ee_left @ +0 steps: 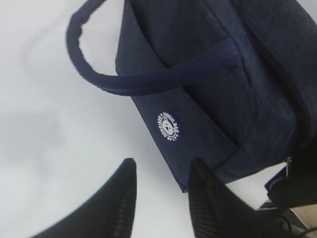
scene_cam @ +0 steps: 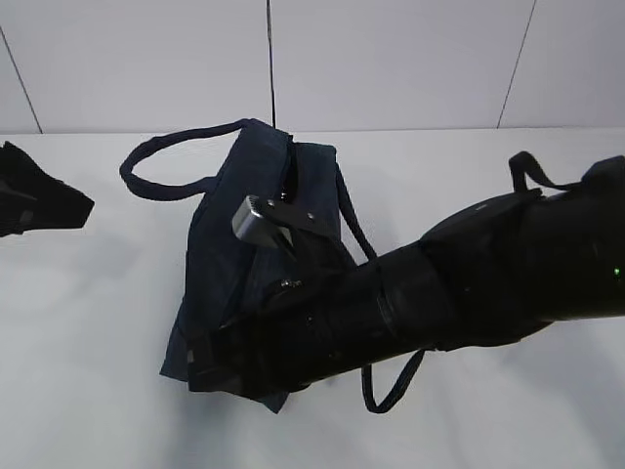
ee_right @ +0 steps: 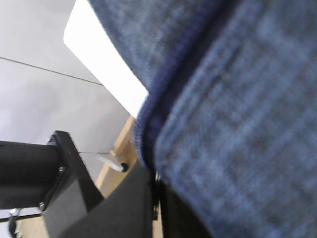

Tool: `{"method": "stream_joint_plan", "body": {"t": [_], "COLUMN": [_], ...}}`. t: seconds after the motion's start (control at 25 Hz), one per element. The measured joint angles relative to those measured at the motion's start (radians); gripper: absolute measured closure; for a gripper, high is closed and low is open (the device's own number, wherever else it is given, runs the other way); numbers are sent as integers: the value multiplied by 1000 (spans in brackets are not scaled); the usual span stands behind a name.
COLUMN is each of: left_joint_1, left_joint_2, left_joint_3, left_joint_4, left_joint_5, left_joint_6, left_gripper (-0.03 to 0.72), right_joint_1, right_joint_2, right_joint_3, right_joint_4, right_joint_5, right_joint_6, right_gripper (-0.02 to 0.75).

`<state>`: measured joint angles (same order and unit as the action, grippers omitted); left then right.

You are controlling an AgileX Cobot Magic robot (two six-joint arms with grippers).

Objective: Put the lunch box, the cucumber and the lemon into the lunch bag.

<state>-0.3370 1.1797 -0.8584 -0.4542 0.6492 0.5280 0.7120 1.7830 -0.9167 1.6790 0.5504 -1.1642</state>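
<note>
The right gripper [ee_right: 154, 198], jaws together, pinches the lunch bag [scene_cam: 229, 244] at mid-counter [scene_cam: 88, 391]; it should lift gently. The left gripper [ee_left: 161, 198] stands apart, empty.

The exterior view looks down at a slant from in front of the white counter [scene_cam: 88, 391] toward the back wall, with the lunch bag [scene_cam: 220, 254] mid-frame. The left wrist view sits close above the counter, facing the bag's logo side past its claw [ee_left: 161, 198]. The right wrist view is pressed against the bag's fabric, blurred. All three share the bag
</note>
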Motion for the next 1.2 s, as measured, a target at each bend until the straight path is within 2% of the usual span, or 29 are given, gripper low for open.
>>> {"method": "stream_joint_plan", "body": {"t": [0.32,0.56,0.72,1.0,1.2], "left_joint_1": [0,0,0,0,0], "left_joint_2": [56,80,80,80,80], "left_joint_3": [0,0,0,76,99], "left_joint_4": [-30,-36,-49,-157,-173], "left_joint_5": [40,40,40,2,-13], "left_joint_6": [0,0,20,111,124], "left_gripper": [450,450,450,450,450], "right_joint_1": [-63,-75,-75,-79,-114], "right_joint_2": [-4,-4,-4,-4,-4], "right_joint_3": [1,1,1,1,1], "right_joint_4": [-24,-30,-30,-39,-71], "right_joint_5": [134,221,239,217,216], "right_joint_6": [0,0,0,-15,-17], "right_gripper": [738,738,738,738,738]}}
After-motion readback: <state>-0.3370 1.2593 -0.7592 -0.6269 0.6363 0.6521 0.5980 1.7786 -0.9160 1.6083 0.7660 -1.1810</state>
